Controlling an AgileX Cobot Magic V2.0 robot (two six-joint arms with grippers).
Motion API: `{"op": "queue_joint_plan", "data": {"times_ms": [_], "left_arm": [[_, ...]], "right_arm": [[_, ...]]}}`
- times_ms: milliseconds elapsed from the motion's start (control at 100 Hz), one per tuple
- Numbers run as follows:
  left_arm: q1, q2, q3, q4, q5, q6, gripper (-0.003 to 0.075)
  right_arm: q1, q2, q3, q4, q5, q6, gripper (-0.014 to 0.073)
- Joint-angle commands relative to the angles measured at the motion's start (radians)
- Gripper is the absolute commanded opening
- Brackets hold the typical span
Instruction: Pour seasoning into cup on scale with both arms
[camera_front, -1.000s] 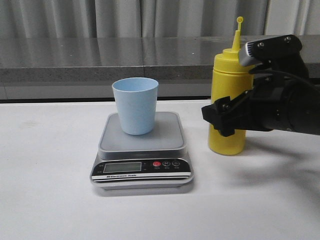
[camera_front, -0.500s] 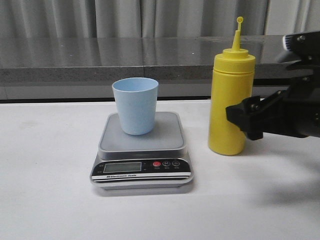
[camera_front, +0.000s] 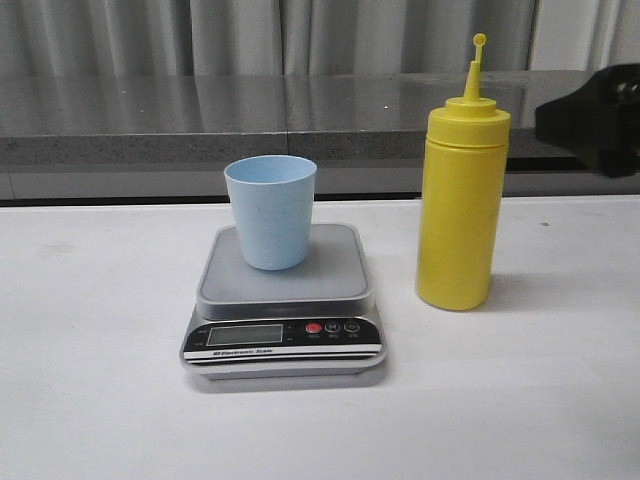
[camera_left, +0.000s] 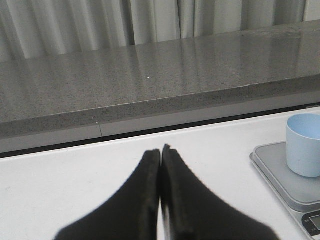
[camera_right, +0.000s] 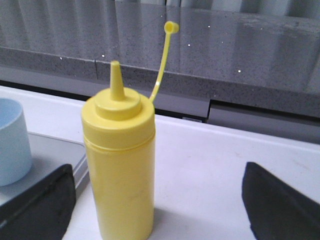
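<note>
Front view: the seasoning bottle (camera_front: 459, 200) stands upright on the white table (camera_front: 100, 400), to the right of the scale (camera_front: 284, 303) and apart from it. It is an opaque yellow plastic cylinder, smooth and matt, with a domed shoulder cap and a narrow tapered nozzle. Its long axis is vertical and the nozzle points straight up. A thin tether rises beside the nozzle with the small round cap at its tip, so the nozzle is uncapped.

The cup (camera_front: 271, 211) is a plain light blue tumbler, tapered toward its base and without a handle, standing mouth up on the back half of the scale's platform. The platform is a silver-grey rounded square. The front panel is glossy black and carries 1 LCD, 1 red button and 2 smaller round buttons.

The right gripper (camera_right: 159, 200) shows in the front view only as a black mass at the right edge, level with the bottle's shoulder. In the right wrist view its 2 fingers (camera_right: 35, 205) are spread wide, with the bottle between them and touching neither.

In the left wrist view the left gripper (camera_left: 160, 152) has both black fingers pressed together with nothing between them, above bare table near the scale's corner.
</note>
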Motion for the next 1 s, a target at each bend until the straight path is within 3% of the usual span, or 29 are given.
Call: {"op": "queue_joint_plan", "data": {"times_ms": [0, 500, 620, 760, 990], "left_arm": [[0.001, 0.012, -0.024, 0.001, -0.083, -0.006, -0.0018], [0.001, 0.012, -0.024, 0.001, -0.083, -0.006, -0.0018], [0.001, 0.012, -0.024, 0.001, -0.083, -0.006, -0.0018], [0.001, 0.012, -0.024, 0.001, -0.083, -0.006, -0.0018], [0.001, 0.012, -0.024, 0.001, -0.083, -0.006, -0.0018]], "right_arm": [[-0.002, -0.129, -0.017, 0.001, 0.044, -0.017, 0.0664], [-0.002, -0.721, -0.017, 0.006, 0.544, -0.072, 0.0663], [-0.002, -0.804, -0.017, 0.006, 0.637, -0.072, 0.0617], [-0.002, -0.857, -0.017, 0.006, 0.71, -0.072, 0.045], [-0.002, -0.865, -0.017, 0.006, 0.713, -0.072, 0.003]]}}
